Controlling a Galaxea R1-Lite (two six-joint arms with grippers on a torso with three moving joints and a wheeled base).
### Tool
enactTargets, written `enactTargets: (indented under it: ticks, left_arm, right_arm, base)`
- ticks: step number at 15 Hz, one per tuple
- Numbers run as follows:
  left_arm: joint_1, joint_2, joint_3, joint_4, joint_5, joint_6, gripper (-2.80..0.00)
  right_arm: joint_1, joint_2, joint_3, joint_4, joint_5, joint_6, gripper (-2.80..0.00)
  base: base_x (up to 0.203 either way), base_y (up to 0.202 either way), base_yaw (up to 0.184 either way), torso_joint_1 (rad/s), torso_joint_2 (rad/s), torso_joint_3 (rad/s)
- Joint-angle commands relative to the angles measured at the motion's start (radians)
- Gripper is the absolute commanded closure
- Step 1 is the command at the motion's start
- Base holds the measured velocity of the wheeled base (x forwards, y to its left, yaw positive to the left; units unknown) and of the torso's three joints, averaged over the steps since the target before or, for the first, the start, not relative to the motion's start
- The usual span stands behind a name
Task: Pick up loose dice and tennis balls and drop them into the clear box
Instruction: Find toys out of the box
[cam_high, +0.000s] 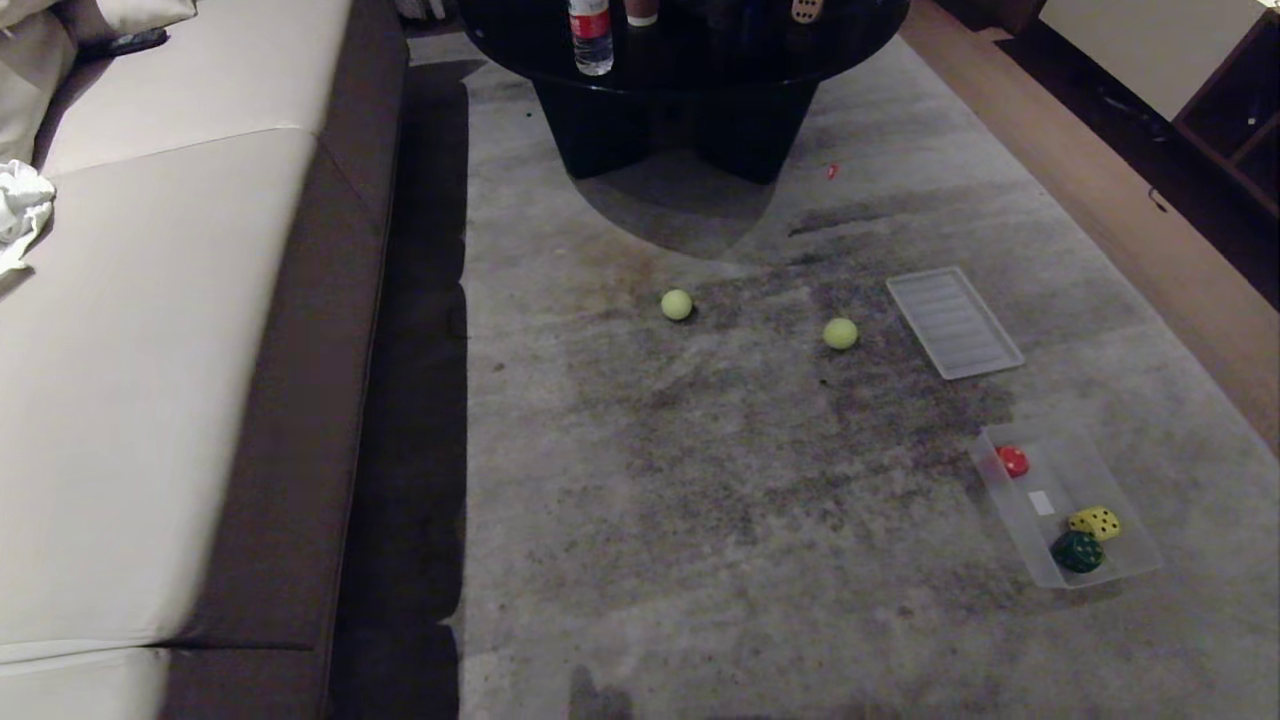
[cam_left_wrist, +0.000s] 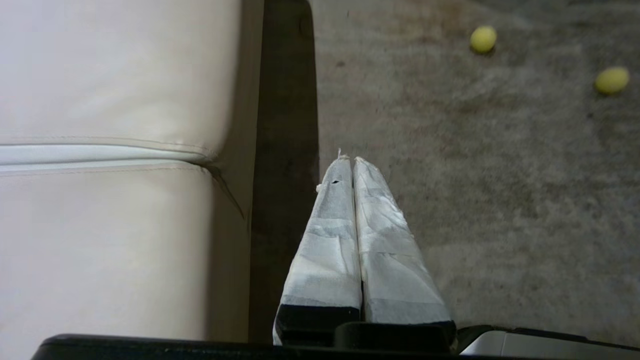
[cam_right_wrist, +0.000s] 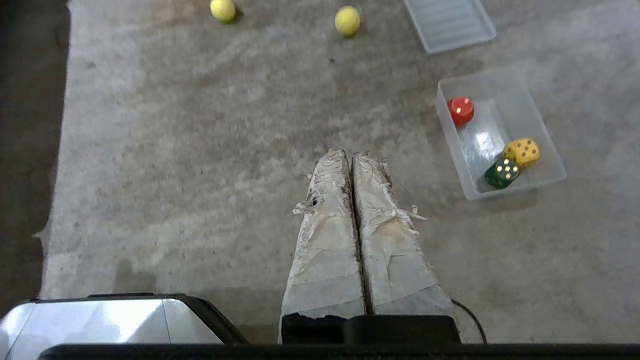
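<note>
Head view alone shows the tan die (cam_high: 806, 10) on the tabletop (cam_high: 700, 60); both tennis balls (cam_high: 676, 304) lie on the carpet (cam_high: 700, 480), well beyond each gripper's (cam_right_wrist: 350, 154) pressed-together fingers (cam_left_wrist: 345, 200), with the clear box (cam_right_wrist: 542, 182) to their right.

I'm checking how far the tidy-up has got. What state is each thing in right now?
left tennis ball: loose on the rug
right tennis ball: loose on the rug
beige die: on the dark table
clear box: open, holding three pieces
lid: off, flat on the rug
water bottle: upright, on the table
left gripper: shut, empty
right gripper: shut, empty
</note>
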Motion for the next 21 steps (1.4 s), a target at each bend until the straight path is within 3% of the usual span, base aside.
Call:
enactTargets:
  ticks: [1,15,21]
  left_arm:
    - [0.0,0.001,0.002,-0.001,0.001,-0.001,0.0]
    - [0.0,0.0,0.002,0.001,0.002,-0.004,0.0]
    - [0.0,0.002,0.002,0.0,0.0,0.003,0.0]
  right_arm:
    - [0.0,0.0,0.011,-0.002,-0.001,0.0,0.0]
    - [0.0,0.0,0.011,-0.001,-0.001,0.0,0.0]
    - [0.0,0.0,0.011,-0.002,0.0,0.0,0.0]
  base:
    - [0.0,0.0,0.0,-0.002,0.01,-0.202]
    - [0.0,0.0,0.0,0.003,0.0,-0.197]
    - [0.0,0.0,0.0,0.001,0.0,-0.031]
